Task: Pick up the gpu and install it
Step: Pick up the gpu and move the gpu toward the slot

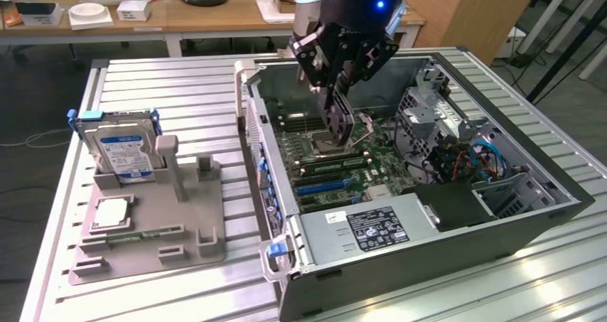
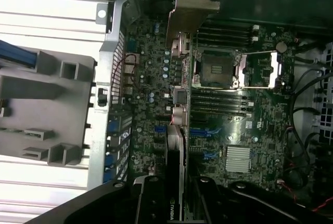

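At nine o'clock in the exterior view, a silver hard drive with a blue-white label (image 1: 119,148) is stood upright at the eleven o'clock corner of a grey plastic fixture tray (image 1: 195,247). At three o'clock from it, a green motherboard (image 1: 374,173) is exposed inside an open dark metal computer case (image 1: 427,265). Over the case's twelve o'clock part, the thin, flat black gpu (image 1: 340,123) with a pale metal bracket is clamped edge-on between the partly closed fingers of the black gripper (image 1: 334,87), beside the square processor socket (image 1: 318,150).
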### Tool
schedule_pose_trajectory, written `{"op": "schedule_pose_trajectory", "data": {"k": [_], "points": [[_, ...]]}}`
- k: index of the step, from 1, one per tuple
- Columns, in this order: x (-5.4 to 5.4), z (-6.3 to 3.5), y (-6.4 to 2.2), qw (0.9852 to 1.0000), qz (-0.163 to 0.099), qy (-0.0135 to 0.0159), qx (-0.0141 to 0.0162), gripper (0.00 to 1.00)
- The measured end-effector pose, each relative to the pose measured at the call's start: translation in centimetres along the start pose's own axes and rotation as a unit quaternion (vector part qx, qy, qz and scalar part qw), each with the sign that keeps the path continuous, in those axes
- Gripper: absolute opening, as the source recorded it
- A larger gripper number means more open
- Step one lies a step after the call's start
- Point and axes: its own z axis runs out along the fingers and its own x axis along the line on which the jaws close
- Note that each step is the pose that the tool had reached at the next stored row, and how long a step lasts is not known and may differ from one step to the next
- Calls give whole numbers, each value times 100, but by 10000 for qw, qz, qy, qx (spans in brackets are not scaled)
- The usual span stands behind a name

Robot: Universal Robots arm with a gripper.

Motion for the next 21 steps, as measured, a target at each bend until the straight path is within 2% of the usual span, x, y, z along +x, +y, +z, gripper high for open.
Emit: {"op": "schedule_pose_trajectory", "data": {"k": [21], "points": [[-215,8,-15,9999,-122,9,1,26]]}}
